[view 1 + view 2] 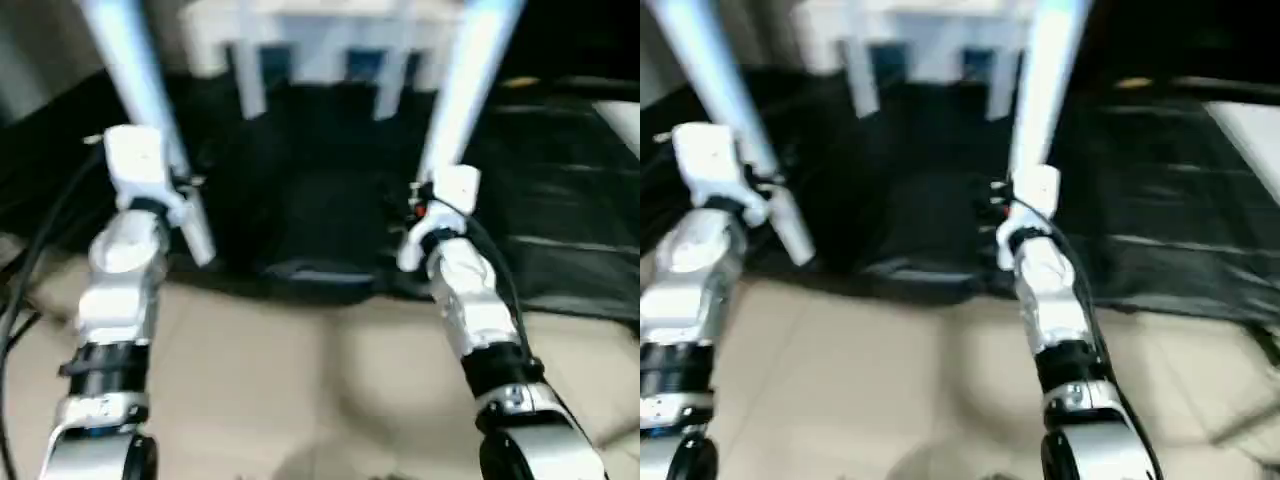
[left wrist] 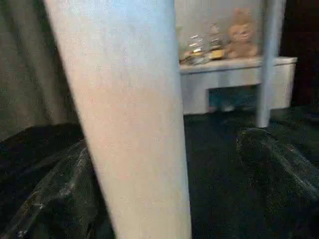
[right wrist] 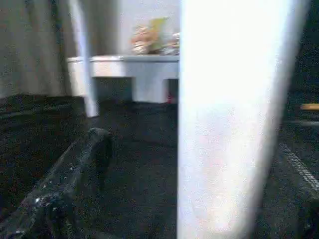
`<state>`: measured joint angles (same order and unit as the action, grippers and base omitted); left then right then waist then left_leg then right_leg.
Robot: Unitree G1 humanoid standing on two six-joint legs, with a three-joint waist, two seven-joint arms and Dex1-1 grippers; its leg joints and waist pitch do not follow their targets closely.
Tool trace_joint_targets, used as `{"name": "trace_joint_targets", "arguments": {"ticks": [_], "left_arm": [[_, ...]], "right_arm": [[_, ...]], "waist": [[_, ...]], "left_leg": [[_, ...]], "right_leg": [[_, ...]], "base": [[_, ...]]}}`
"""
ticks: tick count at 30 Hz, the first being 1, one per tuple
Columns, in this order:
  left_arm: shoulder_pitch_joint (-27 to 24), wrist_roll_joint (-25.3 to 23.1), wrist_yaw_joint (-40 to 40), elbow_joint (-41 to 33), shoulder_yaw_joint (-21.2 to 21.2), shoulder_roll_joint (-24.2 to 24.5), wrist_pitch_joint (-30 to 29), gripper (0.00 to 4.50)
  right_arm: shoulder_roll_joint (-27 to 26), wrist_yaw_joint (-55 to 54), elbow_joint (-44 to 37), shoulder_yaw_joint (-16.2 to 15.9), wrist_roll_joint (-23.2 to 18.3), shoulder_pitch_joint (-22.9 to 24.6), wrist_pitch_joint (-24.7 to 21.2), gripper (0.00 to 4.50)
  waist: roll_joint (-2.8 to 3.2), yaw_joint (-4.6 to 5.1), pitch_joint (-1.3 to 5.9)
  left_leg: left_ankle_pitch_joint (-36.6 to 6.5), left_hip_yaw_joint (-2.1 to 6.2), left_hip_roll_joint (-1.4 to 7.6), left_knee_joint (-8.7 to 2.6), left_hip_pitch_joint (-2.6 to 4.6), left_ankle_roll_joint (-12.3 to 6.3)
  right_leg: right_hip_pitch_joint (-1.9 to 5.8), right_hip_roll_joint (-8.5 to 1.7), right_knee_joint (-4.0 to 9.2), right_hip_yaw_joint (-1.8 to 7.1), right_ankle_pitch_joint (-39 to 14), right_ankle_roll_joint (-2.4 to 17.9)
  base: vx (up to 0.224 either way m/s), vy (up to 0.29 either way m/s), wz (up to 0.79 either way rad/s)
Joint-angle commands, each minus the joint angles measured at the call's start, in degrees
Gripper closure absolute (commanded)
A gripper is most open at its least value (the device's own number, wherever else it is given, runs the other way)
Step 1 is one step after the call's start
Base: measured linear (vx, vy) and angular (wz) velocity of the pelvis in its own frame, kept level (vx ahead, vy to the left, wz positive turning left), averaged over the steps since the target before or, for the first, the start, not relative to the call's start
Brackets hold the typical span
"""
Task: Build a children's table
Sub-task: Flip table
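Robot at black-covered table [image 1: 560,200]: left gripper [image 1: 185,195] clasps one white leg [image 1: 135,70], right gripper [image 1: 425,205] another [image 1: 465,80]. Risk: long legs tilt, slip through grips.

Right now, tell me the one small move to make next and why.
Probably ease both arms forward and down, to stand the children's table on its legs on the black-covered table. The left gripper grips one white leg and the right gripper grips another leg. The legs lean in the air, with the black cover right ahead.
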<state>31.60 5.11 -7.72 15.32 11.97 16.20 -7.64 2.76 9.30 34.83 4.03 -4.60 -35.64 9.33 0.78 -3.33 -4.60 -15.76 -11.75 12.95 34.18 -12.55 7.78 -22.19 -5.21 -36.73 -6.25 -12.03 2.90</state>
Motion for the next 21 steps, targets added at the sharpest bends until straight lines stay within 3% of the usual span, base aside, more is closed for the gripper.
{"name": "trace_joint_targets", "arguments": {"ticks": [1,2,3,4,5,6,7,8,9,10,11,12,13,14,15,16,17,18,19,20,21], "left_arm": [[1.34,-0.03,-0.89,-1.45,-2.64,-0.77,0.41,0.19],[1.33,-0.05,-0.89,-1.47,-2.65,-0.75,0.4,0.19],[1.29,-0.08,-0.91,-1.51,-2.64,-0.74,0.35,0.19],[1.28,-0.17,-0.91,-1.49,-2.64,-0.72,0.31,0.19],[1.24,-0.23,-0.96,-1.53,-2.58,-0.73,0.28,0.19],[1.2,-0.29,-0.96,-1.56,-2.51,-0.73,0.25,0.19],[1.19,-0.3,-0.96,-1.57,-2.5,-0.73,0.24,0.19],[1.13,-0.4,-0.93,-1.6,-2.44,-0.65,0.18,0.19],[1.05,-0.5,-0.85,-1.62,-2.38,-0.56,0.14,0.19],[1.02,-0.59,-0.75,-1.56,-2.33,-0.47,0.11,0.19],[1.0,-0.68,-0.63,-1.49,-2.28,-0.39,0.09,0.19],[1.03,-1.12,-0.1,-1.2,-2.22,-0.18,-0.14,0.19],[1.03,-1.12,-0.1,-1.2,-2.22,-0.18,-0.14,0.19],[1.04,-1.41,0.32,-1.0,-2.21,-0.01,-0.32,0.19],[0.87,-1.64,0.72,-0.67,-2.24,0.35,-0.09,0.19],[0.57,-2.08,0.86,-0.47,-2.44,0.97,-0.34,0.19],[0.57,-2.08,0.86,-0.47,-2.44,0.97,-0.34,0.19],[0.35,-2.31,0.86,-0.38,-2.61,1.39,-0.5,0.19],[0.26,-2.45,0.9,-0.39,-2.58,1.63,-0.55,0.19],[0.13,-2.65,0.95,-0.39,-2.53,1.98,-0.62,0.19],[-0.08,-2.84,0.98,-0.59,-2.41,2.34,-0.75,0.19]], "right_arm": [[0.12,0.66,-0.52,-0.14,0.15,0.24,-0.96,0.42],[0.13,0.7,-0.52,-0.19,0.19,0.23,-1.01,0.42],[0.15,0.85,-0.48,-0.28,0.28,0.16,-1.18,0.42],[0.21,0.96,-0.25,-0.42,0.43,0.0,-1.29,0.42],[0.27,1.0,-0.13,-0.63,0.38,-0.12,-1.41,0.42],[0.3,1.06,-0.1,-0.78,0.32,-0.15,-1.47,0.42],[0.31,1.07,-0.09,-0.82,0.31,-0.16,-1.49,0.42],[0.31,1.17,-0.23,-0.98,0.29,-0.13,-1.61,0.42],[0.26,1.32,-0.42,-1.11,0.24,-0.03,-1.72,0.42],[0.2,1.55,-0.58,-1.2,0.2,0.08,-1.85,0.42],[0.13,1.81,-0.72,-1.3,0.14,0.2,-1.99,0.42],[-0.13,2.56,-1.28,-1.47,-0.33,0.6,-2.3,0.42],[-0.13,2.56,-1.28,-1.47,-0.33,0.6,-2.3,0.42],[-0.31,3.1,-1.69,-1.6,-0.7,0.89,-2.52,0.42],[-0.56,3.79,-2.49,-1.96,-1.04,1.48,-2.65,0.42],[-0.83,4.36,-3.43,-2.29,-1.38,2.17,-2.82,0.42],[-0.83,4.36,-3.43,-2.29,-1.38,2.17,-2.82,0.42],[-0.98,4.63,-4.0,-2.5,-1.53,2.59,-2.91,0.42],[-1.04,4.88,-4.41,-2.54,-1.74,2.85,-3.01,0.42],[-1.12,5.23,-5.0,-2.6,-2.03,3.22,-3.16,0.42],[-1.22,5.59,-5.75,-2.66,-2.35,3.69,-3.37,0.42]], "waist": [[0.97,0.25,3.48],[-0.59,-0.4,4.31],[-1.69,-1.29,4.58],[-1.58,-2.88,5.61],[-1.45,-2.92,5.71],[-0.95,-2.99,5.9],[0.31,-3.09,5.87],[3.08,-3.17,5.79],[4.41,-2.11,5.25],[5.08,1.39,6.14],[4.39,0.96,6.31],[4.51,0.86,5.96],[3.59,0.73,6.13],[3.29,0.89,6.36],[2.33,1.0,6.42],[-0.59,0.28,6.05],[-3.43,-1.93,6.97],[-2.45,-3.6,7.23],[-1.97,-3.61,6.75],[-1.76,-3.56,6.76],[-0.27,-3.21,6.79]], "left_leg": [[-37.28,1.08,1.02,-5.87,-0.92,-7.27],[-21.7,0.1,-4.56,0.53,-1.01,-6.71],[-14.37,0.97,-5.3,2.33,-4.13,-7.91],[-5.69,3.4,-5.47,4.14,-7.03,-8.81],[-0.53,5.16,-4.99,4.97,-9.16,-8.97],[2.06,5.95,-4.48,5.25,-10.37,-8.8],[6.38,6.92,-2.99,4.96,-12.2,-8.58],[10.84,7.14,-0.84,0.26,-11.53,-8.9],[10.24,8.29,0.42,-2.16,-10.11,-9.59],[5.76,13.87,5.55,-4.0,-0.64,-16.64],[-2.17,13.79,5.65,-3.13,1.33,-20.61],[-1.01,13.33,4.75,-2.93,1.02,-22.4],[5.29,12.27,3.38,-2.36,1.76,-27.95],[9.31,11.64,2.61,-2.07,2.03,-30.07],[15.03,10.11,0.47,-1.24,1.56,-31.13],[14.08,6.08,-4.78,1.59,-2.19,-26.72],[3.63,4.69,-9.35,5.84,-9.9,-21.8],[2.88,5.88,-8.22,7.05,-10.76,-17.98],[8.42,7.08,-6.09,6.16,-11.22,-11.46],[11.74,7.16,-5.89,4.88,-11.59,-9.27],[16.33,6.73,-5.23,2.75,-11.99,-6.84]], "right_leg": [[3.48,-1.88,4.49,1.74,-34.86,-2.41],[2.75,-4.38,10.33,3.6,-51.5,-5.55],[5.42,-5.68,10.15,5.97,-54.24,-5.35],[8.58,-7.59,8.82,9.62,-49.29,-0.08],[9.45,-7.65,7.81,10.17,-38.68,6.99],[10.02,-7.9,7.5,10.12,-32.67,10.31],[9.77,-8.07,7.01,9.04,-21.09,15.3],[7.6,-4.76,5.88,4.24,-15.27,12.39],[5.44,-0.66,3.76,2.06,-13.27,8.61],[-2.24,1.35,-3.82,0.41,-13.76,3.13],[-4.78,0.69,-6.08,1.3,-10.23,1.2],[-5.55,0.73,-6.87,1.41,-8.11,-0.06],[-7.07,0.45,-6.93,1.71,-4.37,-3.01],[-7.57,0.28,-6.59,1.79,-2.66,-4.2],[-7.56,-0.47,-4.28,2.42,1.59,-3.79],[-3.74,-2.3,1.28,4.73,11.39,0.83],[6.43,-7.39,2.61,11.93,19.25,6.87],[7.14,-9.26,2.46,13.42,29.93,11.04],[6.45,-8.44,0.73,12.19,52.32,13.47],[6.51,-6.6,-0.45,10.8,61.3,12.26],[5.66,-3.71,-1.89,9.1,68.58,9.28]], "base": [[0.065,-0.074,-0.26],[0.065,-0.074,-0.26],[0.146,-0.074,-0.06],[0.142,-0.078,0.05],[0.142,-0.078,0.05],[0.13,-0.03,0.08],[0.15,0.02,-0.07],[0.15,0.02,-0.07],[0.189,0.019,-0.21],[0.198,0.002,-0.05],[0.198,0.002,-0.05],[0.166,0.0,0.09],[0.146,-0.044,0.01],[0.146,-0.044,0.01],[0.136,-0.094,0.02],[0.126,-0.106,0.09],[0.126,-0.106,0.09],[0.109,-0.115,0.26],[0.06,-0.098,0.23],[0.06,-0.098,0.23],[0.012,-0.075,0.05]]}}
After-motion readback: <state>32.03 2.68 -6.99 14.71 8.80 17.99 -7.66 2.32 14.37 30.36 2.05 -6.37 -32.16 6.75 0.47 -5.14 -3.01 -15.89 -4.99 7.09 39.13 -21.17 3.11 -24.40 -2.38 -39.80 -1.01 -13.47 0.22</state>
